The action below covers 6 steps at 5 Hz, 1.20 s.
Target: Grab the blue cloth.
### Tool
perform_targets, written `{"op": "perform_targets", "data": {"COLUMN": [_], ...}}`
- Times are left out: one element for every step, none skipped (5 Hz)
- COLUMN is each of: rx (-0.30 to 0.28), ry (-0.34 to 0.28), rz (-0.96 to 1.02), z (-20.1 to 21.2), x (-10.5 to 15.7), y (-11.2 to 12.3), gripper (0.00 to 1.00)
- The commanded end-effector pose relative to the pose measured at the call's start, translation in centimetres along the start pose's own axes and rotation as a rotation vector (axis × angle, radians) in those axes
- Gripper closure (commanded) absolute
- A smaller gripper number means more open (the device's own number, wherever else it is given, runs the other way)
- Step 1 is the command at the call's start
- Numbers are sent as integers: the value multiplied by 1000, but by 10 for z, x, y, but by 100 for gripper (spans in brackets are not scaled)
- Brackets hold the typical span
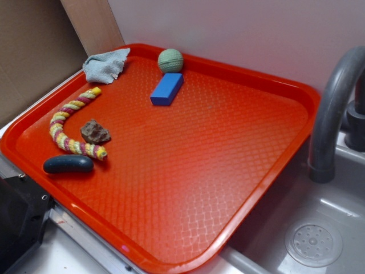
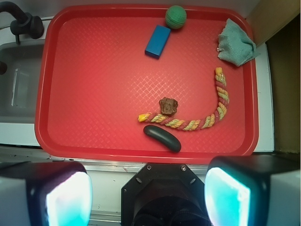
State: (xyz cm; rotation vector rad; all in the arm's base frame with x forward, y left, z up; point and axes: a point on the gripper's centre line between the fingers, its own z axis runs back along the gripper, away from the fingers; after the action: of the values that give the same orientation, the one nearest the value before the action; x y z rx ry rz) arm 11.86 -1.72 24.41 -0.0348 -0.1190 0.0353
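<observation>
The blue cloth [image 1: 106, 64] is a small pale grey-blue wrinkled rag lying on the far left corner of the red tray [image 1: 239, 177]. In the wrist view the cloth [image 2: 236, 43] sits at the tray's top right corner, partly over the rim. My gripper [image 2: 148, 195] is open and empty, high above the near edge of the tray [image 2: 94, 84], far from the cloth. Its two fingers [image 2: 68, 197] show at the bottom of the wrist view, wide apart. The gripper is not in the exterior view.
On the tray lie a green ball [image 1: 170, 60], a bright blue block [image 1: 167, 89], a striped rope [image 1: 71, 125], a brown rock [image 1: 94, 132] and a dark oblong piece [image 1: 68, 164]. A grey faucet [image 1: 336, 108] and a sink [image 1: 319, 228] are to the right.
</observation>
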Motion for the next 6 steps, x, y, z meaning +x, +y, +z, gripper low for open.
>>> {"op": "perform_targets", "data": {"rx": [0, 38, 119, 235, 342, 342], "ry": [0, -46, -216, -354, -305, -305], "rz": [0, 246, 484, 716, 856, 856], "z": [0, -54, -98, -134, -168, -168], "x": [0, 45, 86, 100, 103, 103], "y": [0, 38, 63, 105, 136, 136], "gripper": [0, 0, 0, 0, 0, 0]}}
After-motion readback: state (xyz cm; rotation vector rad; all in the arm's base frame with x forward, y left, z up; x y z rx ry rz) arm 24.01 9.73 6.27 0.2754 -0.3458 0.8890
